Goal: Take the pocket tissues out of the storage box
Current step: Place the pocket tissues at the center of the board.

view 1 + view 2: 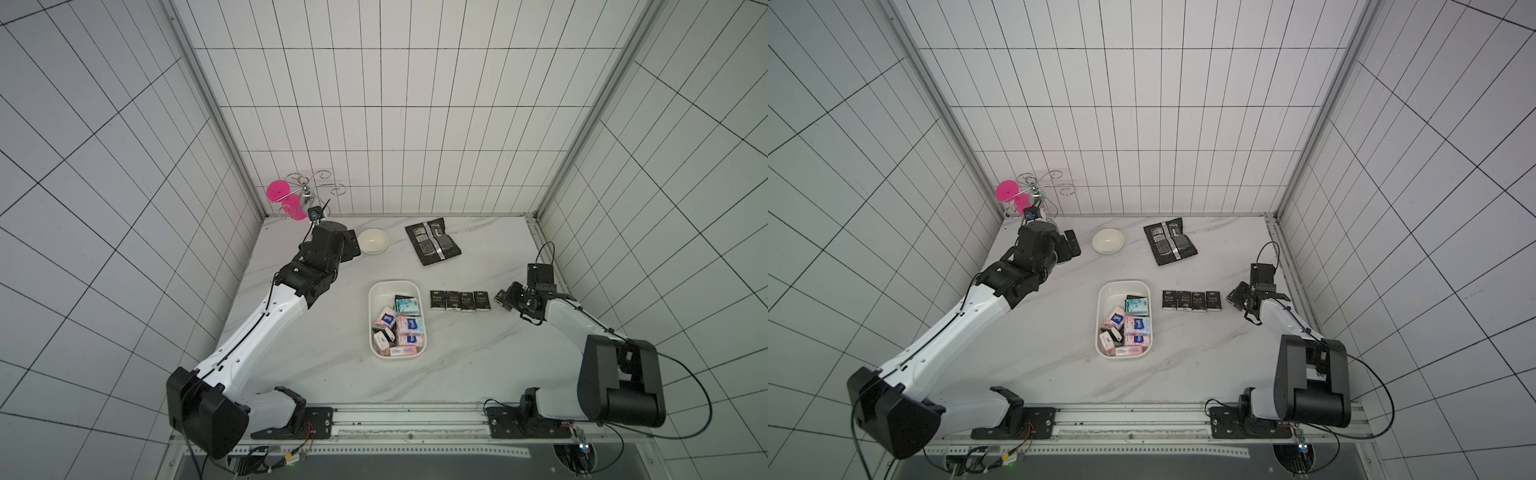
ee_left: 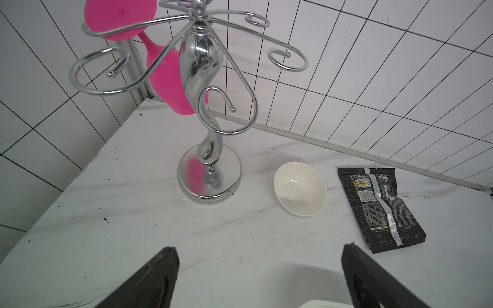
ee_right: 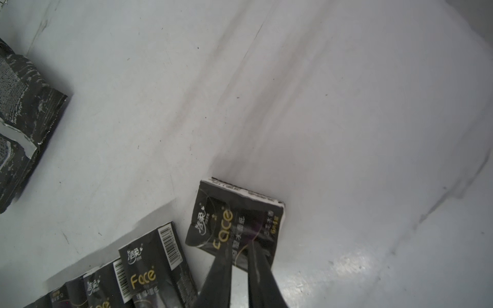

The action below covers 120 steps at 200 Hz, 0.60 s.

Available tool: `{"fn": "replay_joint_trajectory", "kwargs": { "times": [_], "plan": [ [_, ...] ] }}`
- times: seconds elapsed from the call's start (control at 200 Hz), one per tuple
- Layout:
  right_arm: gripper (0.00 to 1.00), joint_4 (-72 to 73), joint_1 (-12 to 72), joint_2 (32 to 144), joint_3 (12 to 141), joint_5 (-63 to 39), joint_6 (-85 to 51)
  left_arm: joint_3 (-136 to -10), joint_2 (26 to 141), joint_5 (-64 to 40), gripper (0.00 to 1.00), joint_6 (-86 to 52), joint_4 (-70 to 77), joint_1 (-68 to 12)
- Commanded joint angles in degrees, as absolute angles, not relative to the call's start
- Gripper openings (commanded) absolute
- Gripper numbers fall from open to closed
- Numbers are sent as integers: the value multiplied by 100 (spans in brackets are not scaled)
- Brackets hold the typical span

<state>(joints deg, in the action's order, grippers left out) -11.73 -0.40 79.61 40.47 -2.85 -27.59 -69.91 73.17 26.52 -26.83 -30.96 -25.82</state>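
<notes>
Since these packets are light, soft and wrapped in slick film, I judge they will squash and slide if nipped at a corner. I would therefore take each across its narrow sides near the middle, not by the loose wrapper. Most lie jumbled in the box, leaving its far end bare, some on edge, pink-white ones with a teal one toward the far side. Four black ones lie in a row on the surface just right of the box. My right jaws sit low over a fifth black packet, askew just right of that row, tips across its near end with a thin gap between them; whether they pinch it I cannot tell. My right arm is folded, wrist bent down toward the row. My left jaws hang wide apart and empty near the bowl and the rack, with my left arm stretched toward the far left corner.
</notes>
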Motion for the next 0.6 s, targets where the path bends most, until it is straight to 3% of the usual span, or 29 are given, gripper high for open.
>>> {"fn": "replay_joint_trajectory", "kwargs": {
  "times": [0.0, 0.205, 0.595],
  "plan": [
    [29, -1331, -92, 7818, 4151, -233, -2660, -6987, 7312, 2667, 99, -2699, -2987, -2602],
    [31, -1533, -241, 7860, 4469, -9, -2480, -6981, 7278, 2666, 99, -2700, -2986, -2610],
    [29, -1045, -870, 8960, 4912, -1489, -2574, -6993, 7297, 2766, 99, -2680, -3029, -2643]
  ]
}}
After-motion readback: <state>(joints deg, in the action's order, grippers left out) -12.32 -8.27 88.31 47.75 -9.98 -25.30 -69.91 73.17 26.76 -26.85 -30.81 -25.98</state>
